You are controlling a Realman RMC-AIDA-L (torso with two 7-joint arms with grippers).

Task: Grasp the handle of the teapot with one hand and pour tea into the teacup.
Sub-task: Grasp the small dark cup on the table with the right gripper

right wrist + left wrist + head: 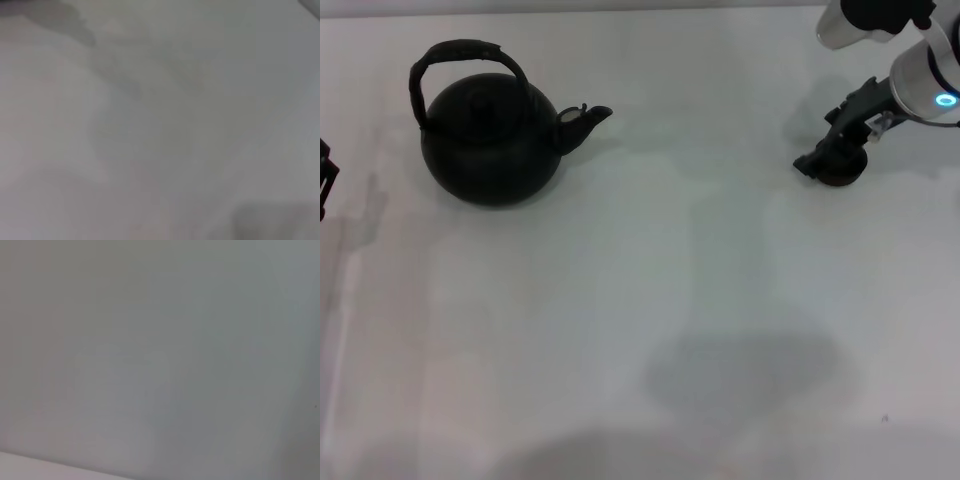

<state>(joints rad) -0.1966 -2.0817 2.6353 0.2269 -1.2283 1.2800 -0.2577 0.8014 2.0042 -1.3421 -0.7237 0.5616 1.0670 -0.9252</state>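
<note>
Spreading across the whole head view is the white table [650,330], the largest thing here, and both wrist views show nothing but its pale surface.

Next in size is the teapot [492,148], standing upright on the table far across from the right gripper [832,160], on the robot's left side. Its lid is on, so whatever it may hold is hidden. Its short spout [588,117] points toward the right gripper. The handle [460,58] arches over the lid, upright, with nothing touching it.

The right gripper reaches in from the far right corner, low over the table, with its dark fingers angled down. Right at its tip, and partly covered by it, sits the teacup [842,172], a small round black shape. The fingers appear to be around or against the cup, but whether they clamp it I cannot tell; the cup's inside is not visible either.

The left gripper [325,180] shows only as a dark sliver at the left edge, beside the teapot and apart from it; its state I cannot tell.
</note>
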